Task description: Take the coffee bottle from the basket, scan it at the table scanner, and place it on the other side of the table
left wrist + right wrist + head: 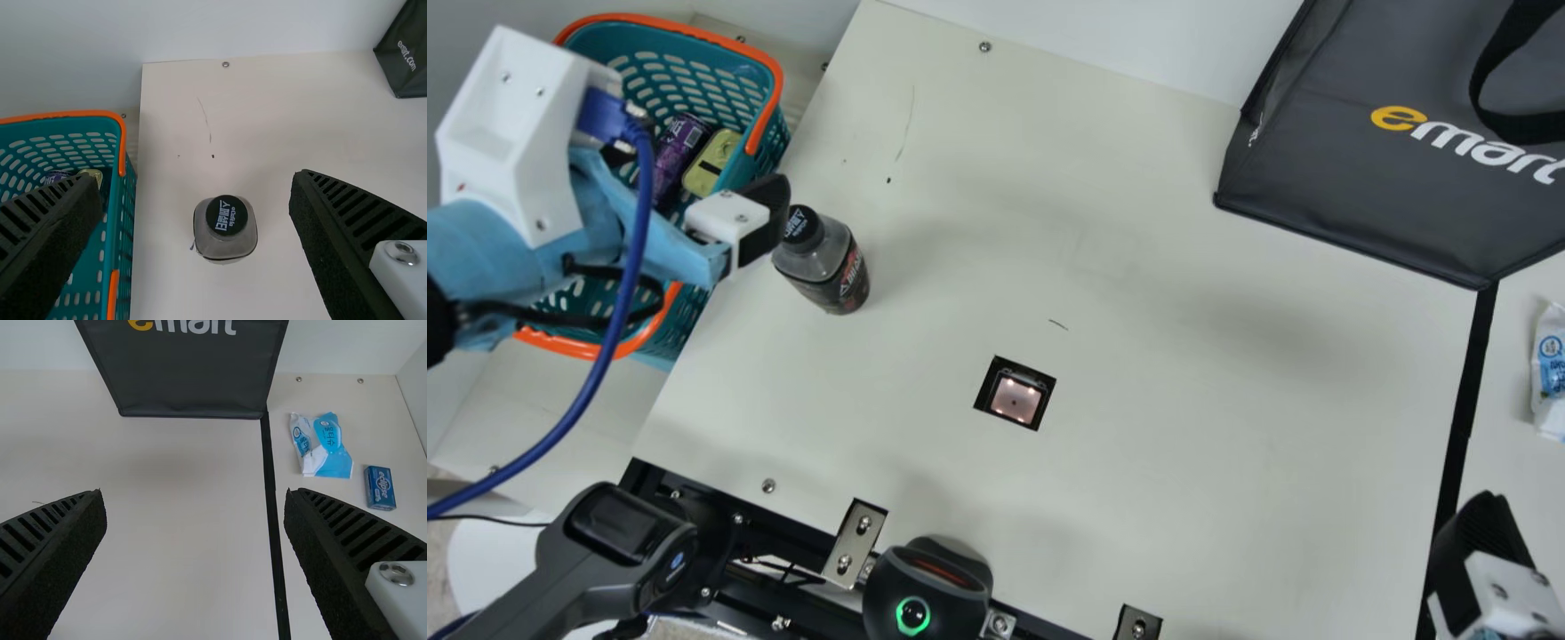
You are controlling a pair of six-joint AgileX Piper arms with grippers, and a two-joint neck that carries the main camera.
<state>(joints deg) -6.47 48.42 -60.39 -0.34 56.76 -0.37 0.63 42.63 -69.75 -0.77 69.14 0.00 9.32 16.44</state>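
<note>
My left gripper (758, 218) is open over the table's edge by the basket (770, 89), one finger close to the bottle's cap in the main view. The dark coffee bottle (825, 267) stands upright on the table, outside the basket. In the left wrist view the bottle (225, 228) stands between the spread fingers of my left gripper (197, 181), with a gap on both sides. The square scanner (1015, 398) is set in the table, its lights on. My right gripper (1483, 542) is at the main view's lower right; in its wrist view the right gripper (193, 497) is open and empty.
The basket holds a purple can (679, 151) and a yellow-green item (711, 163). A dark bag (1352, 178) stands at the far right. Beyond the black strip (272, 507) lie a blue-white packet (323, 447) and a small blue box (379, 488). Black devices line the near edge.
</note>
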